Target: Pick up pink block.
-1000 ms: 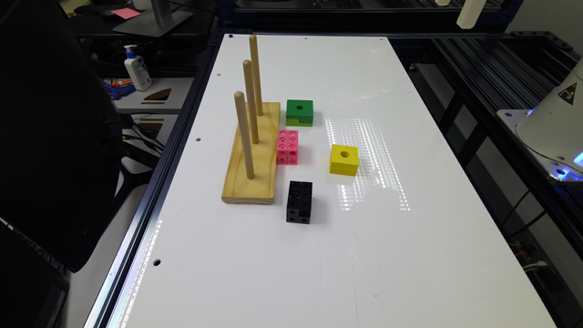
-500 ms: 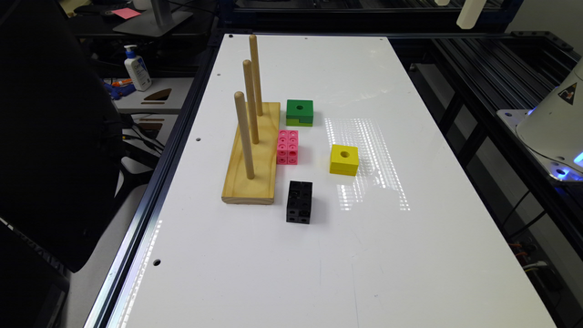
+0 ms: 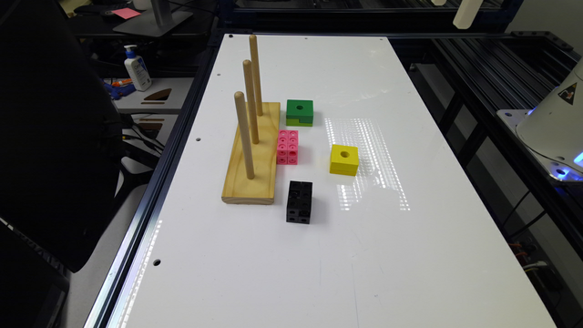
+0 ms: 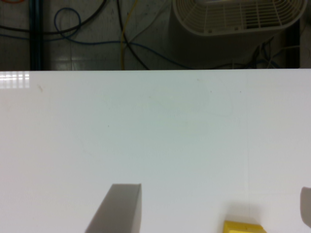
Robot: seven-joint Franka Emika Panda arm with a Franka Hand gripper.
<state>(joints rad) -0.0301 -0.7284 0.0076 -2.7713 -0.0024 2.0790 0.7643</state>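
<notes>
Pink plastic, glossy and studded with round holes, makes up the pink block (image 3: 287, 146): joined cubes forming a short rectangular bar. It lies flat on the white bench (image 3: 319, 255), its long axis running along the bench's length, parallel to the wooden base (image 3: 255, 159) it sits just beside. Three smooth round dowels stand upright from that pale wood base. A green block (image 3: 299, 112) with a centre hole lies just past the pink block's far end; a yellow block (image 3: 344, 159) with a like hole sits near its other side, apart from it. A black block (image 3: 299, 201) of the same cube build lies nearer the camera.

In the wrist view, two grey fingers (image 4: 119, 208) of the end effector stand over bare bench, with the yellow block's edge (image 4: 243, 227) between them. The end effector is spread.
</notes>
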